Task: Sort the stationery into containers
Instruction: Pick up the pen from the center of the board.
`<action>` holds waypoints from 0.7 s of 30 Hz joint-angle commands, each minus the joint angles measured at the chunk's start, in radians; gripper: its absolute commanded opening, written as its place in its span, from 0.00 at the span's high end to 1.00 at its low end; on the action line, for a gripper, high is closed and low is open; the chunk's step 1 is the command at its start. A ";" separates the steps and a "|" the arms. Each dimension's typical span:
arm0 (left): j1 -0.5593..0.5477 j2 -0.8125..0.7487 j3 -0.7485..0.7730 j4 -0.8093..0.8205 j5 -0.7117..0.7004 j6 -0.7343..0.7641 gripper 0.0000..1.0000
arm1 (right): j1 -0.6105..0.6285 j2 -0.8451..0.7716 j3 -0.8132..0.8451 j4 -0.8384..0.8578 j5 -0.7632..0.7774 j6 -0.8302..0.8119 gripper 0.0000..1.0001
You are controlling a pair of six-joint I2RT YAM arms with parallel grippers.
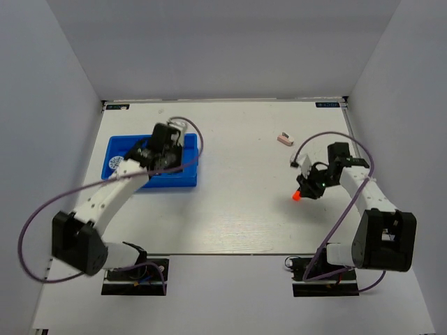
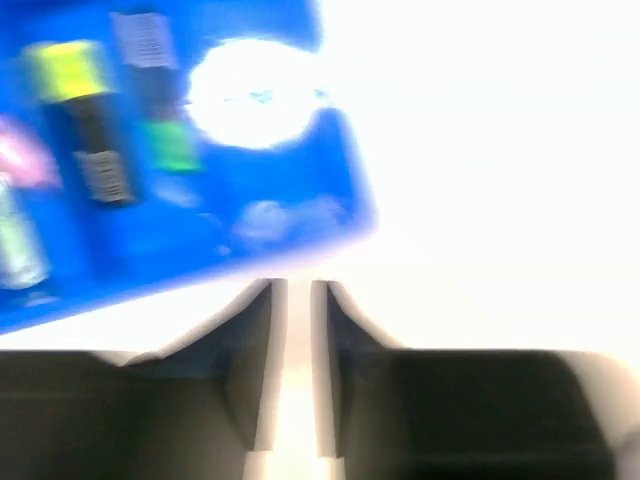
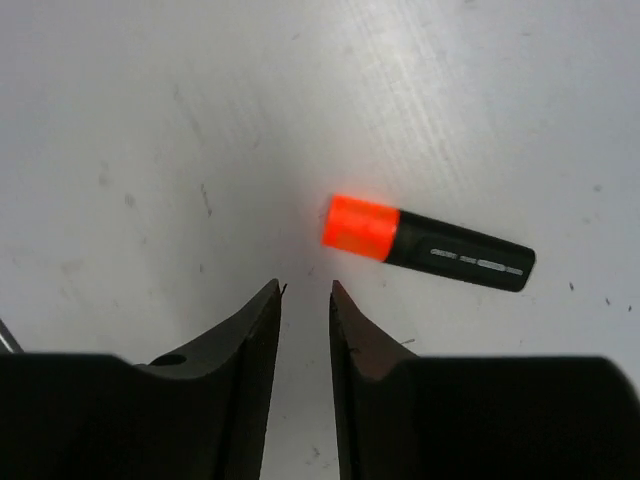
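Orange highlighter [image 3: 430, 245]: lies flat on the white bench [image 1: 230, 209], well apart from the tray. In the right wrist view its long axis runs almost across the picture, dipping slightly to the right. The orange cap points left and the black barrel points right.
Highlighter and right tool [image 3: 305, 292]: the pen lies just ahead of the tips and off to their right, apart from both fingers. The cap is its nearest end. In the top view only the cap shows, at the tool's near-left side.
Right tool, state: released. The jaws stand nearly together with a narrow slit between them. They grasp nothing, and bare bench shows through the slit.
Blue tray [image 1: 183, 183]: sits on the left part of the bench, under the left arm.
Tray contents, left wrist view (blurred): a yellow-capped highlighter [image 2: 85, 125] and a green-capped highlighter [image 2: 155, 95] lie side by side, roughly parallel, caps at opposite ends. A round white glare shows beside the green one. A pink eraser [image 2: 25, 160] and a mint eraser [image 2: 20, 245] lie at the left edge. The dividers are too blurred to assign compartments.
Left tool [image 2: 298, 285]: released and empty, with only a slim gap between the jaws. Its tips show against bare bench just outside the tray's rim.
Pink piece [image 1: 283, 138]: lies alone on the far bench, beyond the right tool. It is too small to identify.
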 commanded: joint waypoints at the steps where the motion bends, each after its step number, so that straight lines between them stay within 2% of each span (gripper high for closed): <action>1: -0.190 -0.151 -0.171 0.011 0.189 0.019 0.56 | -0.017 -0.077 -0.103 -0.070 -0.007 -0.682 0.70; 2: -0.220 -0.167 -0.190 0.003 0.179 0.036 0.33 | -0.026 -0.078 -0.114 -0.071 0.009 -0.856 0.68; 3: -0.246 -0.206 -0.225 -0.011 0.167 0.041 0.24 | -0.034 -0.067 -0.095 -0.079 0.027 -0.902 0.65; 4: -0.325 -0.219 -0.238 -0.032 0.127 0.045 0.19 | -0.035 -0.038 -0.073 -0.095 0.035 -0.940 0.64; 5: -0.349 -0.230 -0.250 -0.045 0.116 0.056 0.15 | -0.041 0.000 -0.024 -0.150 0.033 -1.004 0.62; 6: -0.370 -0.265 -0.253 -0.054 0.076 0.059 0.13 | -0.046 0.036 0.002 -0.171 0.015 -1.026 0.60; 7: -0.408 -0.276 -0.258 -0.078 0.071 0.064 0.13 | -0.050 0.056 0.057 -0.201 0.004 -1.048 0.43; 10: -0.426 -0.342 -0.327 -0.071 0.065 0.073 0.09 | -0.043 0.105 0.067 -0.168 0.012 -1.138 0.41; 11: -0.426 -0.356 -0.333 -0.071 0.062 0.074 0.07 | -0.044 0.113 0.065 -0.152 0.012 -1.158 0.33; 14: -0.426 -0.411 -0.351 -0.085 0.042 0.071 0.07 | -0.047 0.189 0.125 -0.145 0.029 -1.221 0.33; 15: -0.424 -0.419 -0.356 -0.081 0.038 0.068 0.06 | -0.044 0.230 0.163 -0.215 0.046 -1.247 0.33; 17: -0.424 -0.444 -0.368 -0.080 0.024 0.071 0.05 | -0.047 0.280 0.204 -0.247 0.061 -1.312 0.33; 21: -0.426 -0.458 -0.379 -0.094 0.001 0.068 0.04 | -0.040 0.356 0.234 -0.200 0.090 -1.330 0.33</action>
